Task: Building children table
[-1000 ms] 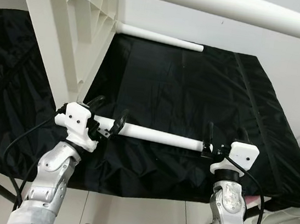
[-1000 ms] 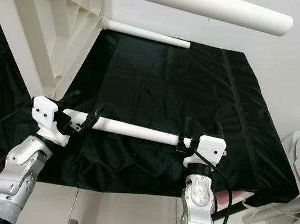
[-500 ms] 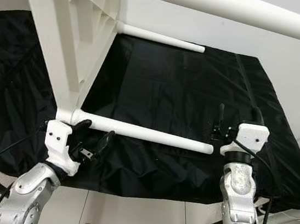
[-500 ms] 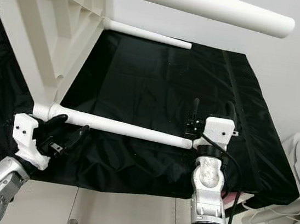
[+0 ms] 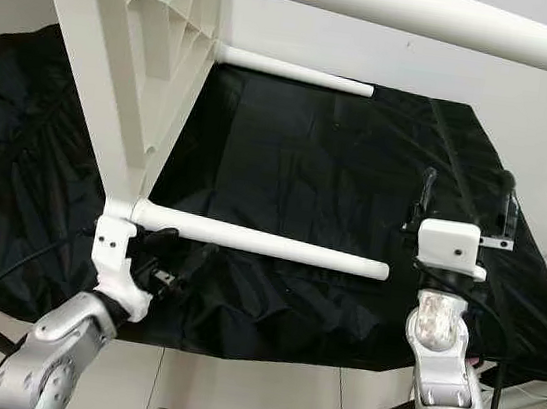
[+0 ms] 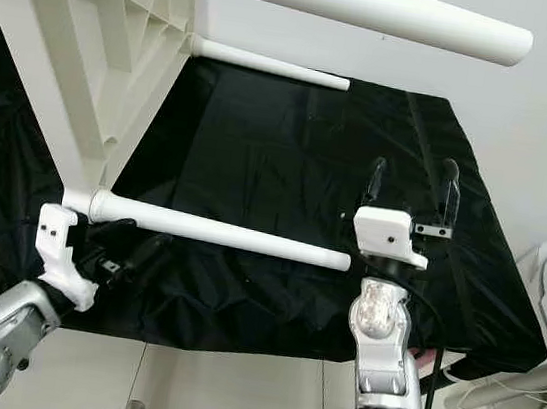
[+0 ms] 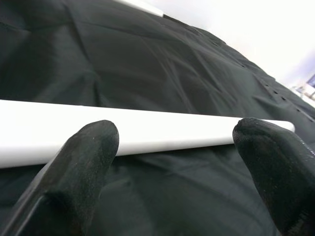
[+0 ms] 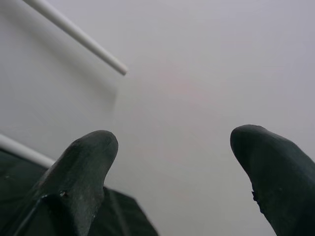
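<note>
Left tool (image 5: 177, 264) and right tool (image 5: 464, 194) gape open; white round table leg (image 5: 264, 242) attached.

smooth white plastic table leg (image 5: 259, 240), crinkled glossy black cloth (image 5: 338, 173)

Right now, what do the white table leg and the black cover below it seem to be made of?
The white table leg looks like smooth matte plastic, possibly painted; its surface is even and seamless. The black cover looks like thin synthetic fabric, with creases and a faint sheen.
</note>
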Controlling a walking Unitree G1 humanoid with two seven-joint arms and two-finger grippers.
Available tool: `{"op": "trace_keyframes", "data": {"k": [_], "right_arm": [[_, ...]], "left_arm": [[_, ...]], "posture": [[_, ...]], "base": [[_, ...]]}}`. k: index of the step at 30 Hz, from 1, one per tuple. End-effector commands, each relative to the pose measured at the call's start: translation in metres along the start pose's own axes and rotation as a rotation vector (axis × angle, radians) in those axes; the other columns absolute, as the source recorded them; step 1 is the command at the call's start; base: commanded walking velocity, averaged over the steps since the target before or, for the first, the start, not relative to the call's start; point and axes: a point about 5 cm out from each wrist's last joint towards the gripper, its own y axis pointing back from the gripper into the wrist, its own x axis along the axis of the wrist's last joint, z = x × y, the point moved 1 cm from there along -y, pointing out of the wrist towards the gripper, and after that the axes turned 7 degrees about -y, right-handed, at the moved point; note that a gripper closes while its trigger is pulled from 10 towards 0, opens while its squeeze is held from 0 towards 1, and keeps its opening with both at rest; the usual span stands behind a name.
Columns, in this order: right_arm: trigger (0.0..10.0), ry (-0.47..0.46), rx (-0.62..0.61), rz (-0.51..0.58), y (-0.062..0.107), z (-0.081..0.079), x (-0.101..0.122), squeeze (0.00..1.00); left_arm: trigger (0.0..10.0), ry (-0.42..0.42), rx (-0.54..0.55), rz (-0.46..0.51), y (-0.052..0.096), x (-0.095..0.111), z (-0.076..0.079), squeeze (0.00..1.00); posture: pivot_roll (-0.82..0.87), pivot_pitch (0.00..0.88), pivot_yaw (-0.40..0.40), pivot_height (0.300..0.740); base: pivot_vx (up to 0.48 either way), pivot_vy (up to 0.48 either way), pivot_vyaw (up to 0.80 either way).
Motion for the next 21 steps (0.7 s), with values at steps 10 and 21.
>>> {"op": "trace_keyframes", "data": {"k": [10,21], "right_arm": [[10.0,0.206,0.077,0.203,-0.003,-0.01,0.022,0.0],[10.0,0.402,0.24,0.509,-0.039,-0.012,0.039,0.0]], "left_arm": [[10.0,0.035,0.003,-0.034,-0.008,-0.005,-0.005,0.0],[10.0,0.042,0.004,-0.04,-0.016,-0.006,-0.008,0.0]], "posture": [[0.12,0.002,0.011,0.74],[0.1,0.011,0.018,0.74]], "base": [[0.0,0.0,0.0],[0.0,0.0,0.0]]}}
